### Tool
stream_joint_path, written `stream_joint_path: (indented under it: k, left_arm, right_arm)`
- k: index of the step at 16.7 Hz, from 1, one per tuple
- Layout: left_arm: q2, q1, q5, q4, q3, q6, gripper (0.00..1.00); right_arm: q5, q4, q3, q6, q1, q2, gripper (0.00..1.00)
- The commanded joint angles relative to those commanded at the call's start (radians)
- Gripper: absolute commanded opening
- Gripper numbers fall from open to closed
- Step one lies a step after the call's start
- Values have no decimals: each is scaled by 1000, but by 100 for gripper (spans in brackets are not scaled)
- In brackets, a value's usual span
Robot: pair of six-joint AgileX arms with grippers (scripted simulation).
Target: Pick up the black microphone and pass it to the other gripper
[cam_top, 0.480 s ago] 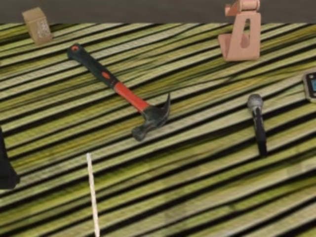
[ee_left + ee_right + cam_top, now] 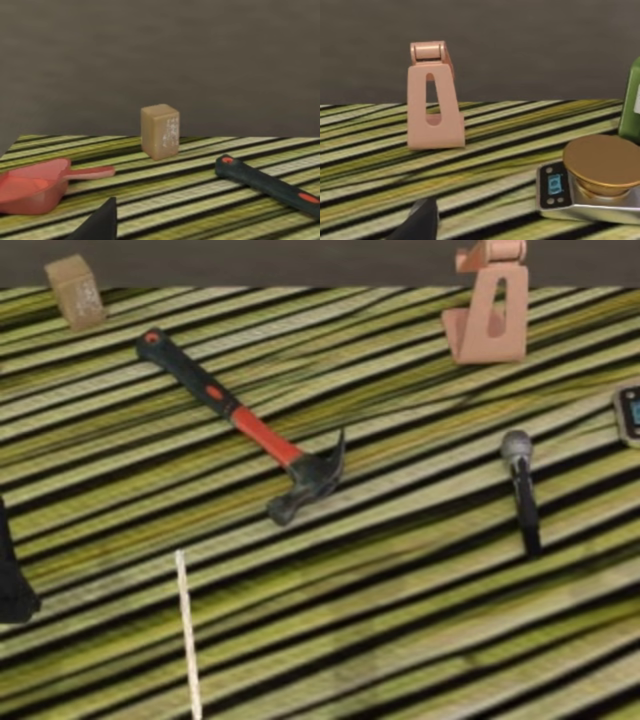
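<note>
Nothing has moved since the earlier frame: every object and the arm at the left edge sit exactly where they were.

In the top view, the black microphone (image 2: 521,490) lies flat on the right half of the table (image 2: 400,640), its long axis running nearly straight toward the camera side, grey mesh head at the far end and handle nearer. The claw hammer (image 2: 245,428) lies well apart to its left, on a diagonal. Only a dark piece of the left arm (image 2: 14,580) shows at the left edge; the right arm is out of frame. Lying on the right side, the microphone is, I judge, the right arm's to fetch.

In the left wrist view, one dark tip of the left claw (image 2: 102,222) shows low down; whether it is released or clenched I cannot tell. The microphone is absent here.

In the right wrist view, one dark tip of the right claw (image 2: 422,220) shows, its state likewise unclear. Ahead stand a pink stand (image 2: 434,97) and a kitchen scale (image 2: 590,187); the microphone's grey head is partly in view, low down behind the claw tip.
</note>
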Motion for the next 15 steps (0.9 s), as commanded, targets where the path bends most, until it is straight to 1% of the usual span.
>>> stream_joint_path:
  k: [3,11,15]
  left_arm:
    - [0,0,0,0,0,0,100]
    - [0,0,0,0,0,0,100]
    - [0,0,0,0,0,0,100]
  right_arm:
    - [5,-124,192,44,38,248,100]
    - [19,-527,765,176,160,1110,100]
    - [23,-699,1023,235,215,1447,100]
